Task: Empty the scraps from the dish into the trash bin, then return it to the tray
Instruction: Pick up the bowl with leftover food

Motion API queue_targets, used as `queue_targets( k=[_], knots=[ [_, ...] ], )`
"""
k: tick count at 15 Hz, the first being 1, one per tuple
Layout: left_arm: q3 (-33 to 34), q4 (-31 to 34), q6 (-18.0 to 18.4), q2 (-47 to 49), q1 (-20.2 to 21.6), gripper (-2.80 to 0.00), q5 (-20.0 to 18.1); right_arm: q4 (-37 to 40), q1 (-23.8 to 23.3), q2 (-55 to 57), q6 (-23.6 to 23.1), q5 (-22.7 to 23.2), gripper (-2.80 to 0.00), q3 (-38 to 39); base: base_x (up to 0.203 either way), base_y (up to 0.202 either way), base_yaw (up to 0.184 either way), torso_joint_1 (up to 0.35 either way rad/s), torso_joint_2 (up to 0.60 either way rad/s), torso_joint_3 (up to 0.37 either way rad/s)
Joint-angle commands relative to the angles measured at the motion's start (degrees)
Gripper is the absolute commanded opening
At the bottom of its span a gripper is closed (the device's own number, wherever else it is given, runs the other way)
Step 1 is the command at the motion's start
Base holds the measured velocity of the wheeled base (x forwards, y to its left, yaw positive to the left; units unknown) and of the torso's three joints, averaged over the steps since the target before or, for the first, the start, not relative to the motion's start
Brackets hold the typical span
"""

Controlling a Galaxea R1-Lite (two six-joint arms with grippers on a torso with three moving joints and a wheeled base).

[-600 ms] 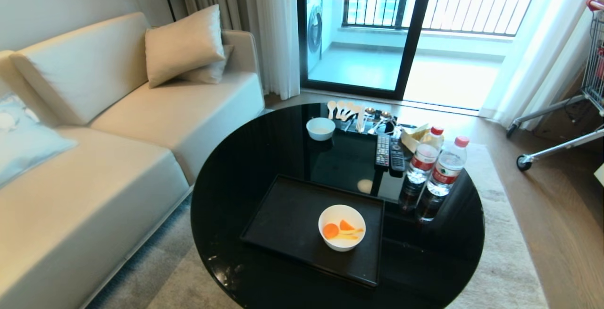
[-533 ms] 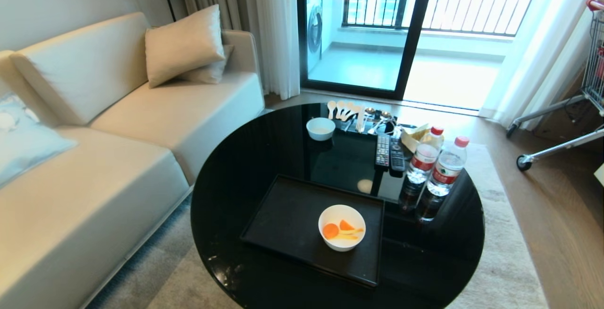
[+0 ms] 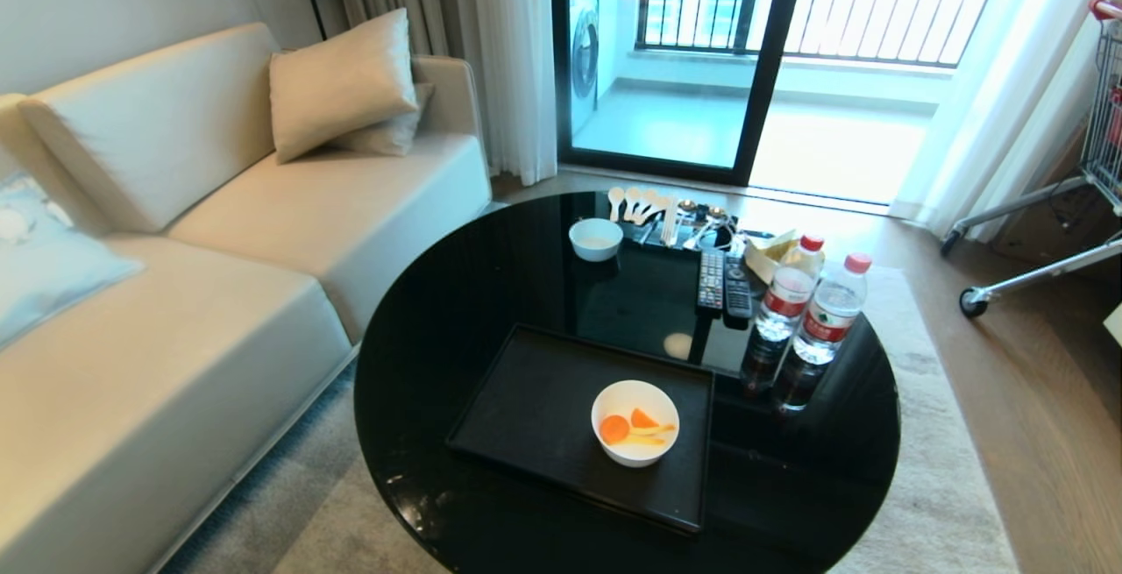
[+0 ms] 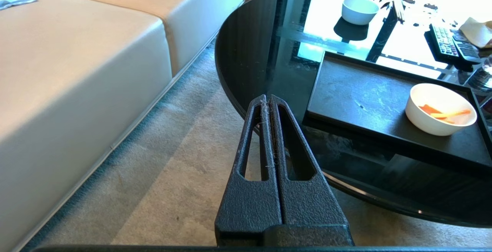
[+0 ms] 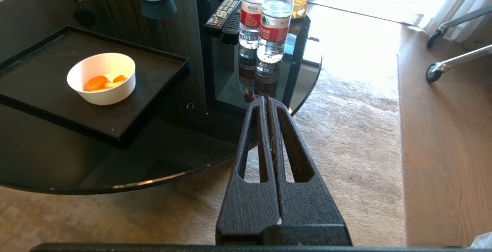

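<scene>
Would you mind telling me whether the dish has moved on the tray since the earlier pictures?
No. The dish sits at the same spot near the tray's right end, with the same gap to its rim, and the scraps lie as before.

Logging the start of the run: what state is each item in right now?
Deep white round bowl: upright on tray, holding scraps.
Orange carrot slices and pale strips: in bowl, not emptied.
Flat matte black tray: on table.
Two clear plastic water bottles: upright, capped.
Left gripper: shut, empty, off the table.
Right gripper: shut, empty.
</scene>
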Motion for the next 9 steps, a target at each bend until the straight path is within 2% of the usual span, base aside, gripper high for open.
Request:
queue_targets(
  k=[1,5,9],
  knots=[
    [0.0,0.0,0.0,0.0,0.0,-2.80,0.0,0.0,0.0,0.1,-2.2,0.2,-2.80,0.0,0.000,0.000,0.000,0.000,0.00,0.000],
    [0.0,0.0,0.0,0.0,0.0,-2.80,0.0,0.1,0.1,0.8,-6.1,3.5,-2.80,-3.4,0.000,0.000,0.000,0.000,0.00,0.000],
    [0.0,0.0,0.0,0.0,0.0,-2.80,0.0,0.6,0.2,11.3,-7.2,5.9,-2.80,-12.0,0.000,0.000,0.000,0.000,0.00,0.000]
  ],
)
